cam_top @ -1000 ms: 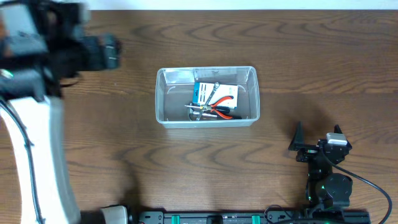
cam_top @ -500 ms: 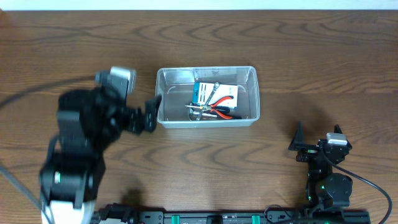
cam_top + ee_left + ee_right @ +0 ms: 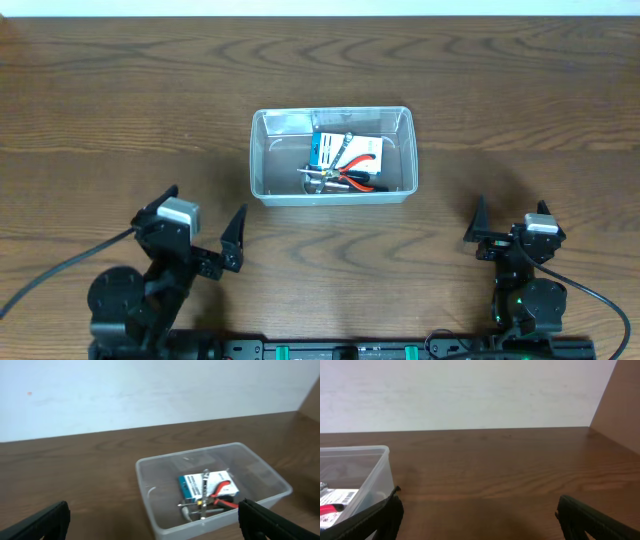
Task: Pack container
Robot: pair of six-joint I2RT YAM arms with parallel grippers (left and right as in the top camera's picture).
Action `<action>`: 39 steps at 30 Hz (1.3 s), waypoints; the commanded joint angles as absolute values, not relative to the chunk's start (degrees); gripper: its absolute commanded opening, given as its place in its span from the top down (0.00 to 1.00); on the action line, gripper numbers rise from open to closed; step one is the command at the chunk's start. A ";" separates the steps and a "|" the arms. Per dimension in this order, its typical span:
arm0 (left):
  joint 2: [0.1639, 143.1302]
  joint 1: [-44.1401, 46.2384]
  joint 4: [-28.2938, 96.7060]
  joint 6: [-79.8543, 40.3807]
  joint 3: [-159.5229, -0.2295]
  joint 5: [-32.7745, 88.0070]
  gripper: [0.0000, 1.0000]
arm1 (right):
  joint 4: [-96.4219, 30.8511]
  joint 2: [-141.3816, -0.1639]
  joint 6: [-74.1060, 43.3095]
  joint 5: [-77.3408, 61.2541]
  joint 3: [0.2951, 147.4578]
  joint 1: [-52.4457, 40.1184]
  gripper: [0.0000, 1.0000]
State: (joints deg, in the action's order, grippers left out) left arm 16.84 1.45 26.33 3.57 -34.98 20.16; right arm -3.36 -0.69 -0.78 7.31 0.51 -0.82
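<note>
Wood table (image 3: 500,100), container (image 3: 261,165) with pliers (image 3: 357,179) and box (image 3: 330,150)

Open-topped container (image 3: 256,150), pliers (image 3: 356,181) and box (image 3: 324,149) filling its middle, left end seemingly free

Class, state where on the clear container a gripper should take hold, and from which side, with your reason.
Probably the left short wall's rim, from above, one finger inside: the container stands upright and open, and the tools leave that end bare.
</note>
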 commanded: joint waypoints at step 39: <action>0.12 -2.72 0.69 2.83 -12.60 9.89 0.02 | -3.44 -0.38 -0.12 7.46 0.32 -0.40 0.01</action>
